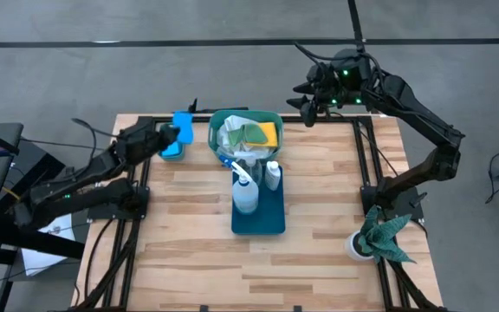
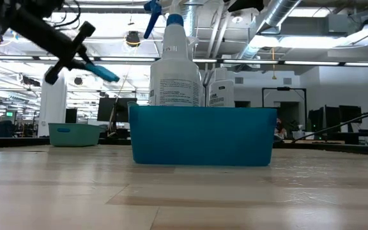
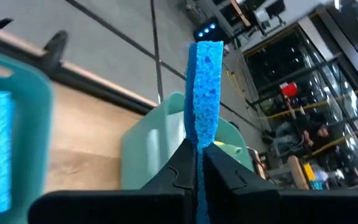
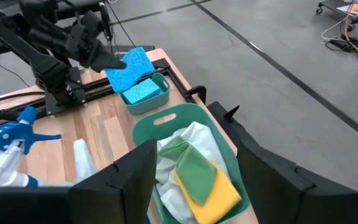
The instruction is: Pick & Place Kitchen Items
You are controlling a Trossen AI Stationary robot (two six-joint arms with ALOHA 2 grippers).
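My left gripper (image 1: 168, 133) is shut on a blue sponge (image 1: 183, 121) and holds it just above a small teal bin (image 1: 173, 151) at the table's far left. A second blue sponge (image 4: 143, 91) lies in that bin. A teal basket (image 1: 217, 130) at the far middle holds white, green and yellow cloths (image 4: 197, 171). In front of it, a dark blue tray (image 1: 261, 217) carries a spray bottle (image 1: 243, 189) and a small bottle (image 1: 272, 174). My right gripper (image 4: 194, 180) is open and empty, high over the basket's far right side. My left gripper pinches the sponge's two broad faces between its two fingers at the sponge's near end (image 3: 199, 142). The fingers come from the table's left, slanting slightly down. The sponge sticks out past the fingertips (image 3: 182, 163) roughly flat, lifted clear above the small bin.
A green potted plant sits at the table's right edge beside the right arm's base. The black frame rails (image 1: 364, 156) run along the table's sides. Bare wood (image 1: 189, 260) lies in front of the tray.
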